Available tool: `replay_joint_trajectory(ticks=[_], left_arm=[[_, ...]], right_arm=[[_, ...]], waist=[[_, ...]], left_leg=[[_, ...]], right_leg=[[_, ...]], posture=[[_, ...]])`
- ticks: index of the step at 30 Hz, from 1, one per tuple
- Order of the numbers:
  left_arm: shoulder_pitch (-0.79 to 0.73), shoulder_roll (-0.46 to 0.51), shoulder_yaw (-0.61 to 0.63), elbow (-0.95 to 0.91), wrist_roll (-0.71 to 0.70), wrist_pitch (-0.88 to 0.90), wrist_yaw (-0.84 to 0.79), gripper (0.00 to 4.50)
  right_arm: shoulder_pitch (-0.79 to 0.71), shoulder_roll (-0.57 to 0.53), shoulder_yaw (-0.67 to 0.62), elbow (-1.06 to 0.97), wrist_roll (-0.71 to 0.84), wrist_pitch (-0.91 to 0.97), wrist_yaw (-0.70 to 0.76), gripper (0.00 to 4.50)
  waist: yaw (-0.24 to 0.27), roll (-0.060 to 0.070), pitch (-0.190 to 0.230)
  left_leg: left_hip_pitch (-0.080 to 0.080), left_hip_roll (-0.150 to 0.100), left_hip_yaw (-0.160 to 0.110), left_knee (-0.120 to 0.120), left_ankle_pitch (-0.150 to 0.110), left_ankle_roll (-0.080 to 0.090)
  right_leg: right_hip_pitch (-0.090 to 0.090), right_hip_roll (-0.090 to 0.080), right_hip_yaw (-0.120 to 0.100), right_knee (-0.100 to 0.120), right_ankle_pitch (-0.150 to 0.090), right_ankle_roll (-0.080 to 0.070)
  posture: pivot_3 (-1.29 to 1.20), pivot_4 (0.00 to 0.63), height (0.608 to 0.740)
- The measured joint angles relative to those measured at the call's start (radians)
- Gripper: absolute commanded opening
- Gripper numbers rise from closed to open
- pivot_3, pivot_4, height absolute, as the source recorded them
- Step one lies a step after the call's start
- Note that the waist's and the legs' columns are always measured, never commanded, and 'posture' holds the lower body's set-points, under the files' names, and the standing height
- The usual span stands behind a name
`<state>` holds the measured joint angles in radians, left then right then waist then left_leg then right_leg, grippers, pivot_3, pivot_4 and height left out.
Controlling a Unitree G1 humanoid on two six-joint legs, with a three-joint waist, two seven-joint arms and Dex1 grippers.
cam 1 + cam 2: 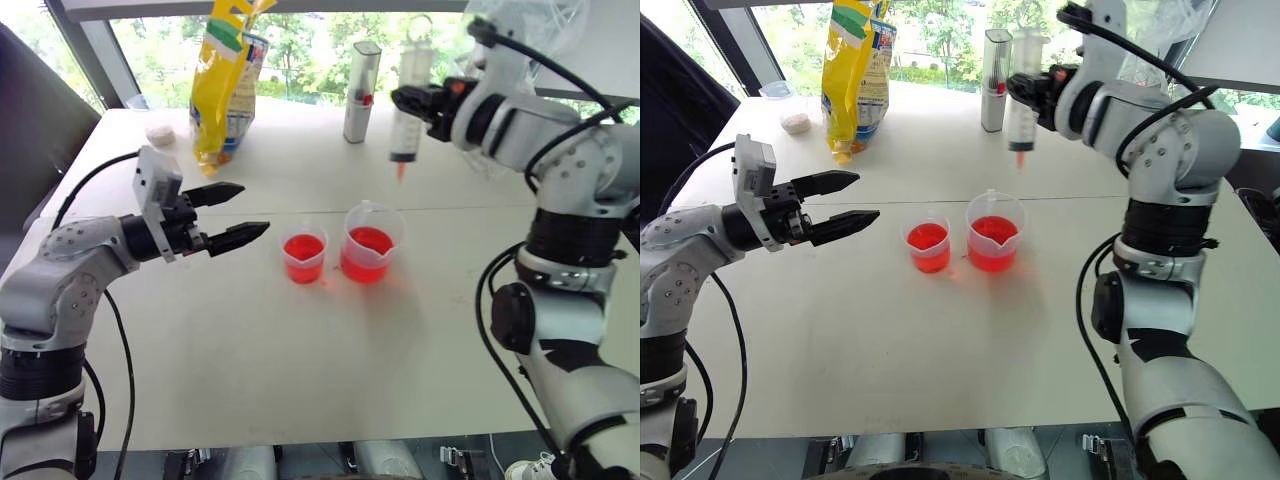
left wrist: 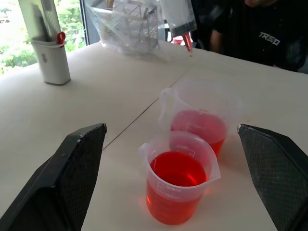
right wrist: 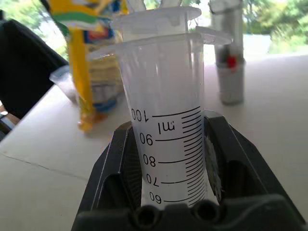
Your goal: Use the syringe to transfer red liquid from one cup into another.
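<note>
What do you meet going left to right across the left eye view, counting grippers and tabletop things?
Left gripper, open → smaller cup → larger spouted cup → syringe, held upright above the table by the right gripper.

A white table fills the foreground, its top crossed by a thin seam running side to side. Behind its far edge, large windows with a dark slanted frame admit bright daylight and show green foliage outside. A dark chair back stands at the table's left side. A person in dark clothing stands off the table's right side.
</note>
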<state>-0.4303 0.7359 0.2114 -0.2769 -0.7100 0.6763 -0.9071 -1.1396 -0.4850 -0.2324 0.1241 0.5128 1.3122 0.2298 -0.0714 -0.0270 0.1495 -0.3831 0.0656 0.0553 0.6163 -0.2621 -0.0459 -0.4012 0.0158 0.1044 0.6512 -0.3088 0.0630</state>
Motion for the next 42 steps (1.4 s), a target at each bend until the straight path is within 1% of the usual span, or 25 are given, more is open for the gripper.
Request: replay_joint_trajectory(ticks=[3,7,12,19,20,24,28,32,35,37,39,40,42], left_arm=[[0.001,-0.002,-0.005,-0.002,0.005,-0.009,-0.001,4.48],[0.002,-0.002,-0.012,-0.002,0.009,-0.011,-0.001,4.48],[0.002,-0.002,-0.015,-0.004,0.008,-0.011,0.004,4.48],[0.003,-0.001,-0.019,-0.022,0.008,-0.01,0.006,4.48],[0.004,-0.001,-0.02,-0.022,0.008,-0.01,0.006,4.5],[0.007,0.001,-0.021,-0.024,0.008,-0.009,0.005,4.5],[0.008,0.004,-0.022,-0.032,0.008,-0.007,0.001,4.5],[0.025,0.02,-0.024,-0.04,0.007,-0.005,-0.009,4.5],[0.033,0.035,-0.028,-0.044,0.004,-0.004,-0.018,4.5],[0.042,0.051,-0.028,-0.05,0.002,-0.003,-0.026,4.5],[0.051,0.063,-0.027,-0.055,0.0,0.0,-0.028,4.5],[0.057,0.067,-0.027,-0.067,-0.003,0.005,-0.031,4.5],[0.072,0.074,-0.021,-0.08,-0.011,0.012,-0.037,4.5]], right_arm=[[0.018,-0.056,0.027,0.071,-0.019,0.12,0.008,1.4],[0.103,-0.069,0.1,0.107,-0.032,0.205,0.035,1.4],[0.217,-0.069,0.171,0.154,-0.063,0.211,0.059,1.4],[0.229,-0.07,0.191,0.176,-0.098,0.181,0.09,1.4],[0.23,-0.07,0.192,0.176,-0.102,0.179,0.092,2.42],[0.263,-0.069,0.193,0.173,-0.114,0.18,0.101,4.48],[0.267,-0.08,0.193,0.146,-0.114,0.19,0.12,4.48],[0.274,-0.178,0.227,0.024,-0.092,0.183,0.201,4.48],[0.288,-0.29,0.243,-0.109,-0.044,0.16,0.302,4.48],[0.314,-0.386,0.251,-0.211,0.005,0.133,0.397,4.48],[0.327,-0.452,0.25,-0.284,0.04,0.105,0.47,4.48],[0.356,-0.512,0.249,-0.341,0.064,0.074,0.529,4.48],[0.405,-0.598,0.242,-0.419,0.101,0.032,0.618,4.48]], waist=[[0.0,0.001,-0.001],[0.0,0.001,-0.001],[0.001,0.001,-0.001],[0.002,0.0,-0.001],[0.002,0.0,-0.001],[0.003,0.0,-0.001],[0.002,0.001,-0.001],[0.003,0.002,0.0],[0.003,0.002,0.0],[0.004,0.002,0.0],[0.003,0.002,0.0],[0.004,0.002,0.0],[0.004,0.002,0.0]], left_leg=[[-0.005,0.001,0.001,-0.001,0.0,0.0],[-0.007,0.001,0.0,-0.002,0.0,0.0],[-0.007,0.001,0.0,-0.001,0.0,0.0],[-0.005,0.0,-0.001,0.001,0.0,0.0],[-0.005,0.0,-0.002,0.001,0.0,0.0],[-0.006,0.0,-0.001,0.001,0.0,0.0],[-0.006,0.0,-0.001,0.001,0.0,0.0],[-0.006,0.0,-0.002,0.0,0.0,0.0],[-0.006,0.0,-0.002,0.0,0.0,0.0],[-0.006,0.0,-0.003,0.0,0.0,0.0],[-0.005,0.001,-0.003,0.0,0.0,0.0],[-0.005,0.001,-0.003,0.0,0.0,0.0],[-0.005,0.001,-0.003,0.0,0.0,0.0]], right_leg=[[-0.006,0.002,0.001,0.0,0.0,0.0],[-0.008,0.004,0.001,-0.001,0.0,0.0],[-0.007,0.004,0.001,-0.001,0.0,0.001],[-0.004,0.006,0.0,-0.001,0.0,0.001],[-0.004,0.006,0.0,-0.001,0.0,0.001],[-0.004,0.005,0.0,-0.001,0.0,0.001],[-0.004,0.005,0.0,-0.001,0.0,0.001],[-0.004,0.005,0.0,-0.001,0.0,0.001],[-0.004,0.005,-0.001,-0.001,0.0,0.001],[-0.004,0.005,-0.001,-0.001,0.0,0.001],[-0.004,0.005,-0.001,-0.001,0.0,0.001],[-0.004,0.005,-0.001,-0.001,0.0,0.001],[-0.003,0.004,-0.001,-0.001,0.0,0.001]], posture=[[0.0,0.15,0.74],[0.0,0.15,0.74],[0.0,0.15,0.74],[0.0,0.15,0.74],[0.0,0.15,0.74],[0.0,0.15,0.74],[0.0,0.15,0.74],[0.0,0.15,0.74],[0.0,0.15,0.74],[0.0,0.15,0.74],[0.0,0.15,0.74],[0.0,0.15,0.74],[0.0,0.15,0.74]])
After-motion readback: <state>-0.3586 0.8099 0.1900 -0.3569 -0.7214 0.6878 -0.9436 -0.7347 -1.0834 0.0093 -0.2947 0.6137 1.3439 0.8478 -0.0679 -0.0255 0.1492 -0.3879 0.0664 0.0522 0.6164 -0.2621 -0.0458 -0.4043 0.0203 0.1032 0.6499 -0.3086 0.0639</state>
